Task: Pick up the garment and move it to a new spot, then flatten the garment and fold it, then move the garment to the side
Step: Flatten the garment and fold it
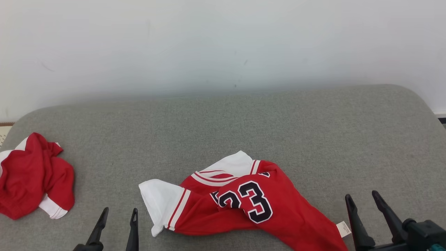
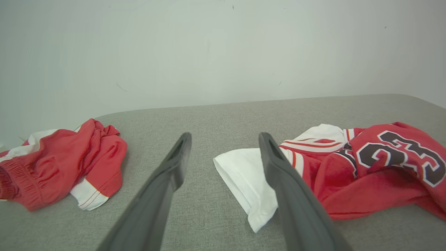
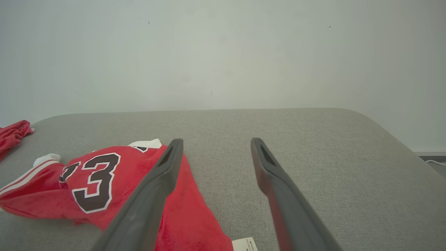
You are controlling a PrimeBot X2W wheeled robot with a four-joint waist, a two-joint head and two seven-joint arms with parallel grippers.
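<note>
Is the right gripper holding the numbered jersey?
No, the right gripper stands open and empty beside the jersey, which lies crumpled on the grey surface.

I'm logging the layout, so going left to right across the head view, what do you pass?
Crumpled red garment → left gripper → red number 23 jersey → right gripper.

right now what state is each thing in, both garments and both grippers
red 23 jersey: crumpled, partly folded over itself, lying on the grey surface, not held
red and white garment: bunched in a heap at the robot's left, not held
left gripper: open, holding nothing
right gripper: open, holding nothing
</note>
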